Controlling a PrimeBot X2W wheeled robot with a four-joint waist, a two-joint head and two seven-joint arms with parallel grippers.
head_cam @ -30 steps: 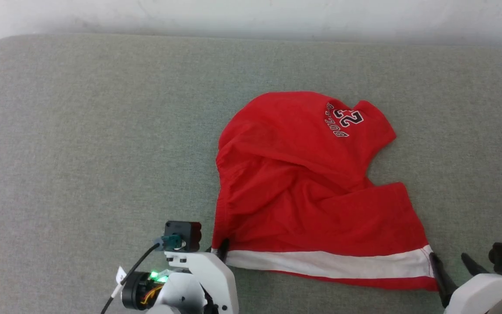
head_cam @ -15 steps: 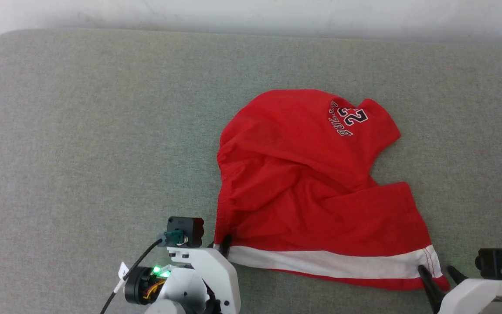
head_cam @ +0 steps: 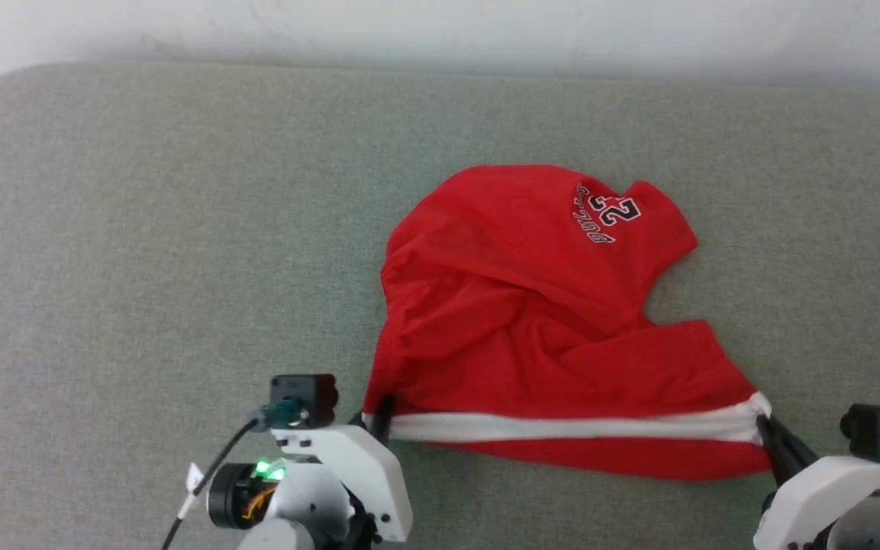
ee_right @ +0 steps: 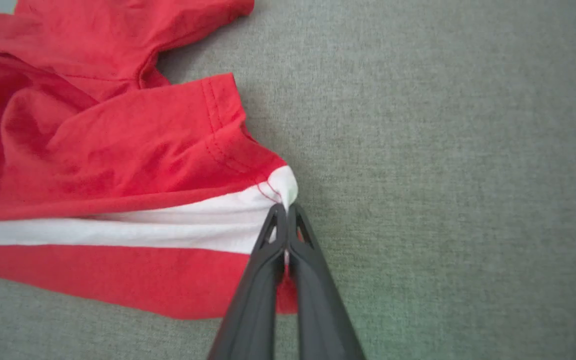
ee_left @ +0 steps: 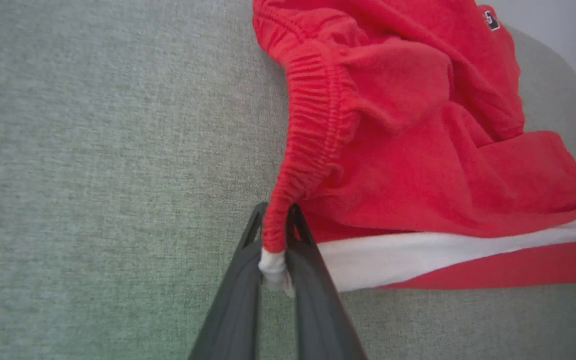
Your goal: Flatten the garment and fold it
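The garment (head_cam: 532,321) is a pair of red shorts lying rumpled on the grey table, with a white stripe (head_cam: 562,428) along its near edge and a "23" print (head_cam: 613,211) at the far right. My left gripper (head_cam: 380,410) is shut on the near left corner, pinching the elastic waistband (ee_left: 313,130) where it meets the stripe (ee_left: 274,235). My right gripper (head_cam: 765,428) is shut on the near right corner, clamping the white hem tip (ee_right: 284,187). The near edge hangs taut between both grippers (ee_right: 282,215).
The grey fabric-covered table (head_cam: 142,252) stretches wide to the left of the shorts and ends at a rounded far edge against a white wall (head_cam: 440,30). A black cable (head_cam: 215,473) trails from my left wrist.
My right gripper slid onto the near right corner and closed on it. The near edge has lifted and narrowed into a taut band. My left gripper kept its hold.
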